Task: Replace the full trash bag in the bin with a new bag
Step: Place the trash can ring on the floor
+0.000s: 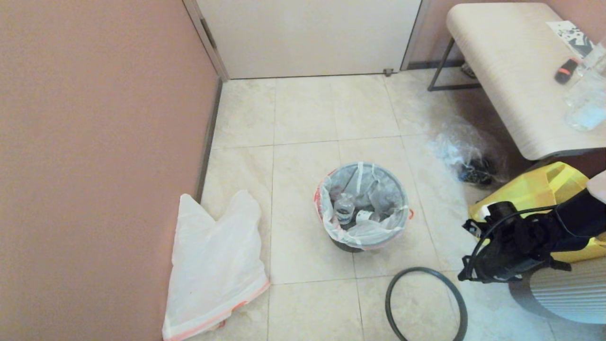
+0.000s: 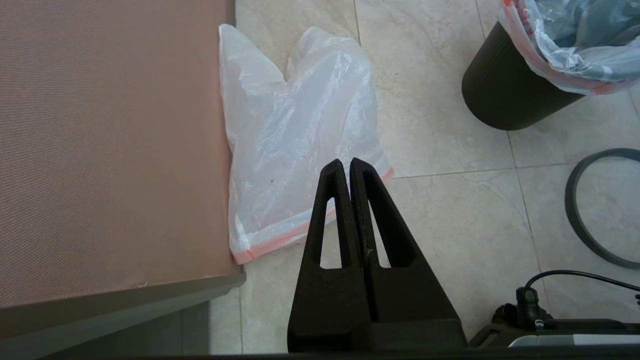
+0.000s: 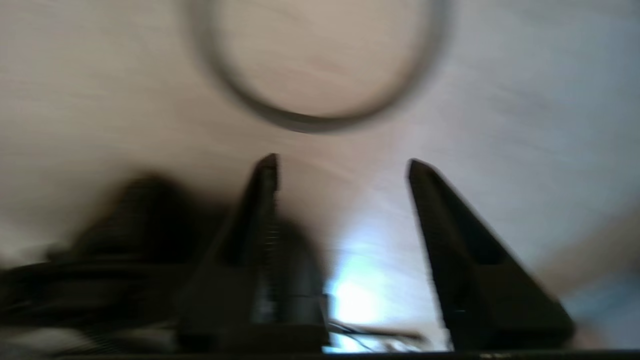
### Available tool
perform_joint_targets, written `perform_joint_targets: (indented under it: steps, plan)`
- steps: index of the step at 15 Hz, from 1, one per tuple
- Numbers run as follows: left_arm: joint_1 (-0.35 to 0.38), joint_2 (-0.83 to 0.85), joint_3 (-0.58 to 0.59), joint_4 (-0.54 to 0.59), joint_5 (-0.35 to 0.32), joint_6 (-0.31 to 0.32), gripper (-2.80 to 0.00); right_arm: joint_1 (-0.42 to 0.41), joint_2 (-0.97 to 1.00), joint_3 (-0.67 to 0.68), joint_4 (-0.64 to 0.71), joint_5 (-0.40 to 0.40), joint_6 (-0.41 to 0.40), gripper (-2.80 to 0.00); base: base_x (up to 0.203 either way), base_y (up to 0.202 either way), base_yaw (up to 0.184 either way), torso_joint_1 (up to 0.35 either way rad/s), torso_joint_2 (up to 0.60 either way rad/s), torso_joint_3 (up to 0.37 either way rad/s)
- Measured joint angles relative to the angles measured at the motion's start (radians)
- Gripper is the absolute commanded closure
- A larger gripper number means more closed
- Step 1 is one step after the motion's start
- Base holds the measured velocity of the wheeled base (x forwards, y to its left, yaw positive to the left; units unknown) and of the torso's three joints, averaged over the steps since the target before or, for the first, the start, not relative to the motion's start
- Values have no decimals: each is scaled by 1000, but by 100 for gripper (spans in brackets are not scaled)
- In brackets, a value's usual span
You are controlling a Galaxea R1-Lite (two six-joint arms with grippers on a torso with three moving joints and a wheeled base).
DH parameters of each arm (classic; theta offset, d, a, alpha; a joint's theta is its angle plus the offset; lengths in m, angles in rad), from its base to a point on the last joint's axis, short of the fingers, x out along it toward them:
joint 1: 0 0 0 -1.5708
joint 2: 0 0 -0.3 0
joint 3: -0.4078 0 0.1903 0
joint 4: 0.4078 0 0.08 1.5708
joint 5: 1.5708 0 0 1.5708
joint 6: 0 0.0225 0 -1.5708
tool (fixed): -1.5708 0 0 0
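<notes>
Head view | one bin (image 1: 348, 245) (full trash bag (image 1: 364, 203) inside) | one new bag (image 1: 215, 265) | left end effector (image 2: 347, 162) clenched | right end effector (image 3: 342, 162) released

The bin (image 1: 348, 244), small, round and black, stands upright in the middle of the floor with the full trash bag (image 1: 362, 201) inside, its orange-pink rim folded over the edge. The bin's dark-grey hoop (image 1: 426, 303) lies flat on the floor, near and right of it. The new bag (image 1: 215, 265) lies flat at the left, beside the wall.
</notes>
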Motion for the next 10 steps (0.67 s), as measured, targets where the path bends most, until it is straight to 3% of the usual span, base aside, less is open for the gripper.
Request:
perform_joint_targets:
  steps: [4, 10]
  plan:
    - [0, 0, 0, 0, 0, 0, 0, 55, -34, -128, 0, 73, 50, 0, 0, 0, 0, 0, 0, 0]
    - [0, 0, 0, 0, 0, 0, 0, 56, 139, -563, 67, 110, 48, 0, 0, 0, 0, 0, 0, 0]
